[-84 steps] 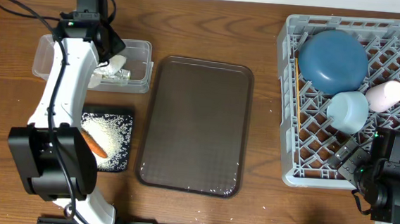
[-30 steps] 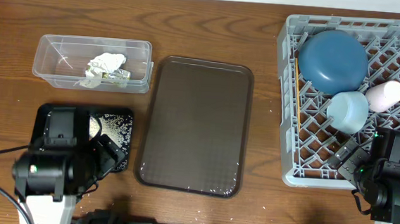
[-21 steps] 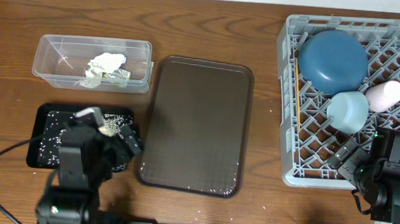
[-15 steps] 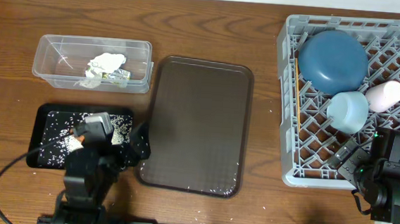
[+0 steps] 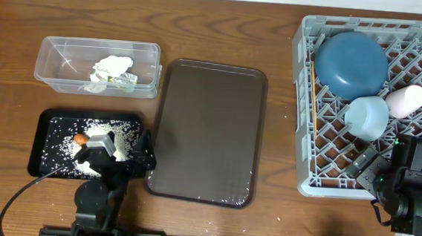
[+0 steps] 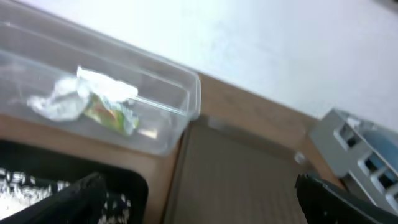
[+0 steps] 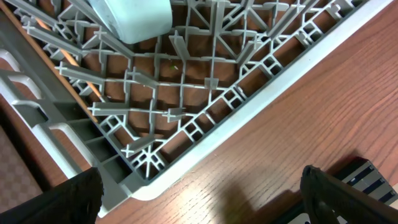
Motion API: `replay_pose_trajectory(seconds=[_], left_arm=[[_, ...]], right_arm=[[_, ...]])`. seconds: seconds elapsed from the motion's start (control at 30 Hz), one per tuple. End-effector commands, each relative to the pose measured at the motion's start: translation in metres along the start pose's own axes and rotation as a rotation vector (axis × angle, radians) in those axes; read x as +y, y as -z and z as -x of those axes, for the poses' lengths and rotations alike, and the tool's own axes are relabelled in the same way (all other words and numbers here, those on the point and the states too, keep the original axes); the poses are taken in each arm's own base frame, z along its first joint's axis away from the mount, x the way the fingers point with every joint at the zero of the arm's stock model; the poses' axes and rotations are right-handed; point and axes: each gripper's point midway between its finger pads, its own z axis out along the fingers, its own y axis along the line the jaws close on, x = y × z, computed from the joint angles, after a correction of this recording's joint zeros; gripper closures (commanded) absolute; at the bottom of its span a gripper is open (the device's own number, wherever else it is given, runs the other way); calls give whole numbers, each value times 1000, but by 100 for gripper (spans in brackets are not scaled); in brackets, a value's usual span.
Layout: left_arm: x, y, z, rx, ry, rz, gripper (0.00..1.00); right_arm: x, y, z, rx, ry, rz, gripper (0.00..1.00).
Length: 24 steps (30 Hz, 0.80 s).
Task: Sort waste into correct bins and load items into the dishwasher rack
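The black tray (image 5: pixel 45 151) holds white rice grains (image 5: pixel 71 144) and the orange carrot (image 5: pixel 81 138). In the clear tub (image 5: pixel 52 51) lie the crumpled tissue (image 5: pixel 109 69) and the snack wrapper (image 5: pixel 124 82); the left wrist view shows the same tissue (image 6: pixel 62 99) and wrapper (image 6: pixel 109 115). My left gripper (image 5: pixel 122 158) is open at the tray's right end, with nothing between its fingers. The grey rack (image 5: pixel 302 139) carries the dark-blue bowl (image 5: pixel 352 65), light-blue cup (image 5: pixel 367 116), pinkish cup (image 5: pixel 406 100) and chopsticks (image 5: pixel 314 92). My right gripper (image 5: pixel 374 174) hangs open and empty over the rack's front corner (image 7: pixel 143 168).
A large dark brown serving tray (image 5: pixel 206 132) lies between the bins and the rack. In the left wrist view its near part (image 6: pixel 236 180) sits between my fingers. Bare wooden table (image 7: pixel 280 124) runs in front of the rack.
My left arm has drawn back from over the clear tub to over the black tray's right end. The right arm has not moved.
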Motion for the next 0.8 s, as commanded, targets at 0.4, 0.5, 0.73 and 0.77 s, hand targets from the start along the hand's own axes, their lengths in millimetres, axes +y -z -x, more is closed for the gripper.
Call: replay_pose_trajectory(seconds=[0.4, 0.5, 0.73, 0.77], left_arm=[[23, -3, -13, -3, -270, 87, 1], [31, -2, -10, -15, -278, 128, 1], [36, -2, -7, -22, -274, 150, 1], [36, -2, -7, -21, -274, 150, 1]], right_arm=[[0, 1, 0, -4, -8, -2, 1], [0, 1, 0, -4, -8, -2, 1], [0, 1, 0, -4, -8, -2, 1], [0, 1, 0, -4, -8, -2, 1]])
